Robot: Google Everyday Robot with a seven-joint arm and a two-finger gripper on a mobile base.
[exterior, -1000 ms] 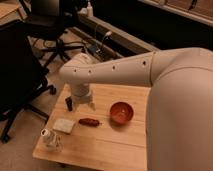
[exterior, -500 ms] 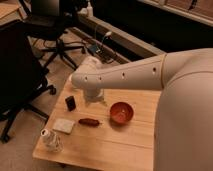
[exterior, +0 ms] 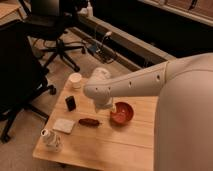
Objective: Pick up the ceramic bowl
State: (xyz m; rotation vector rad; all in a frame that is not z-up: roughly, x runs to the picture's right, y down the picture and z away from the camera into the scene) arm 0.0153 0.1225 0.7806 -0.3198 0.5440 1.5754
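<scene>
The ceramic bowl [exterior: 121, 113] is red-orange, glossy and shallow. It sits on the wooden table [exterior: 105, 147], right of centre. My white arm reaches in from the right across the table. The gripper [exterior: 103, 106] hangs under the arm's wrist, just left of the bowl's rim and low over the table. The wrist hides most of it. I cannot tell whether it touches the bowl. The bowl's left edge is partly covered by the gripper.
A small white cup [exterior: 75, 80] stands at the table's far left corner. A black block [exterior: 71, 103], a brown oblong item [exterior: 89, 121], a white flat pad [exterior: 64, 125] and a crumpled pale object [exterior: 51, 139] lie on the left half. Office chairs [exterior: 55, 30] stand beyond, at the left.
The arm's wrist and gripper have moved right, from above the black block to beside the bowl. The white cup, hidden by the arm before, now shows.
</scene>
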